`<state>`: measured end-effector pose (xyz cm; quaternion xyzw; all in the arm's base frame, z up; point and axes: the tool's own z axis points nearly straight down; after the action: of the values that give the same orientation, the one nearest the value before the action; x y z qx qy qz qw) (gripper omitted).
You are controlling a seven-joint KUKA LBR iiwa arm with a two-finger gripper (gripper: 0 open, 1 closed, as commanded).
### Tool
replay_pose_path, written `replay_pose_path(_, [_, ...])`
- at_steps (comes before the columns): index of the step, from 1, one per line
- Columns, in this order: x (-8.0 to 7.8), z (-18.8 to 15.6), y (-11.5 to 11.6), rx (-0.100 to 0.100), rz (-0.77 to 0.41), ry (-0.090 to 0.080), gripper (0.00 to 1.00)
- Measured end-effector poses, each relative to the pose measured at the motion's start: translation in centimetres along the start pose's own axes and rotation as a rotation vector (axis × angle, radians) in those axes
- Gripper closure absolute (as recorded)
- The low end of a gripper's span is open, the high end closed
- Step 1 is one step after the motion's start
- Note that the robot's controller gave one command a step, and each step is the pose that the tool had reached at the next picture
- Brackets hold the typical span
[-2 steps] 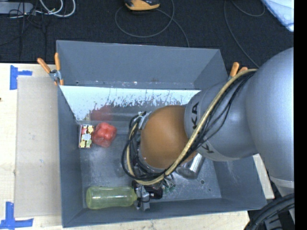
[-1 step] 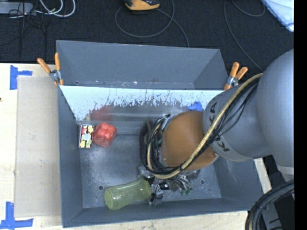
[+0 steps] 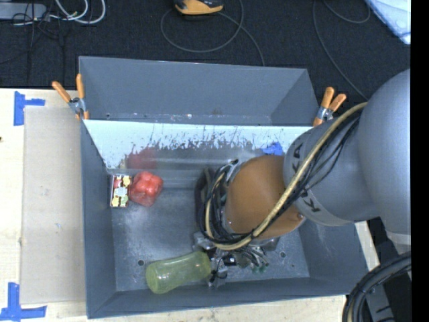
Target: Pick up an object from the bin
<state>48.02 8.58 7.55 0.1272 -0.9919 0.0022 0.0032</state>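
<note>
Down by the near wall of the grey metal bin (image 3: 97, 233), the arm's gripper (image 3: 224, 261) sits just beside the right end of a pale green translucent plastic bottle (image 3: 175, 274) lying on its side (open or closed, I cannot tell). The bottle looks light, smooth and likely slippery, so a hold across its round middle seems surest; a red lumpy block (image 3: 145, 188) lies well apart.

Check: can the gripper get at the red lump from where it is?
Probably yes. The gripper sits at the front by the green bottle; open floor lies between it and the red lump, and nothing covers the lump. A small card lies close against its left side.
</note>
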Motion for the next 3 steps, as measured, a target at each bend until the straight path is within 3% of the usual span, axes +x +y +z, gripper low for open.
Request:
replay_pose_path(1, [-0.5,-5.3,0.0,-0.001,-0.018,0.010,1.00])
replay_pose_path(2, [-1.3,-8.5,-0.1,0.000,-0.014,-0.002,1.00])
replay_pose_path(3, [-1.2,-11.8,0.1,-0.002,-0.018,0.014,1.00])
